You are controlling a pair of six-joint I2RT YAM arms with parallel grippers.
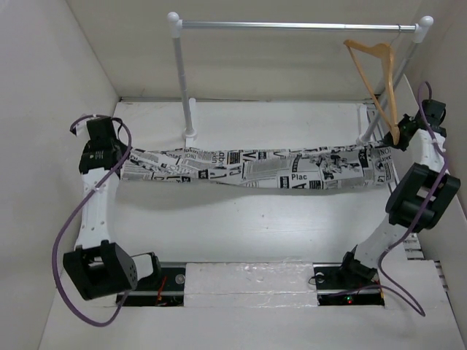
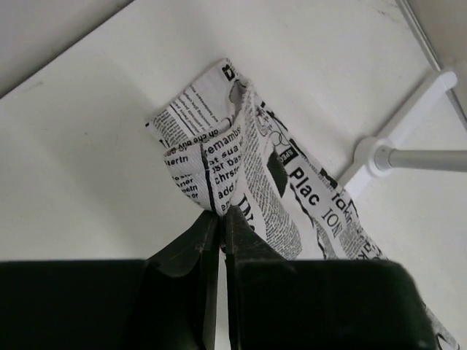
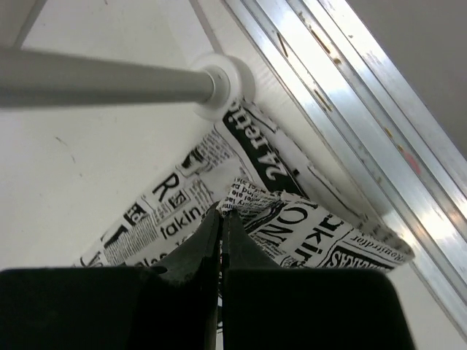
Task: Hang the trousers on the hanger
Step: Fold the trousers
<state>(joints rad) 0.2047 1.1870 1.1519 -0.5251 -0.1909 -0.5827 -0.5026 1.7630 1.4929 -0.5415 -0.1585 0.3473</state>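
Left jaws and right jaws both clamped on the trousers [image 1: 255,169], one end each.
You can see the fabric at either pinch. The trousers stretch across the surface [image 1: 255,226] between them; the hanger [image 1: 367,82] hangs on the rail [image 1: 292,25], its lower tip visible in front of your right gripper.

You can read "Plac" in bold black on the soft white newspaper-print trousers [image 1: 255,169]; the right wrist view shows you "takin" on the same fabric.

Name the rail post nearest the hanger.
The right post: the hanger hangs just beside its top; the left post stands far from it.
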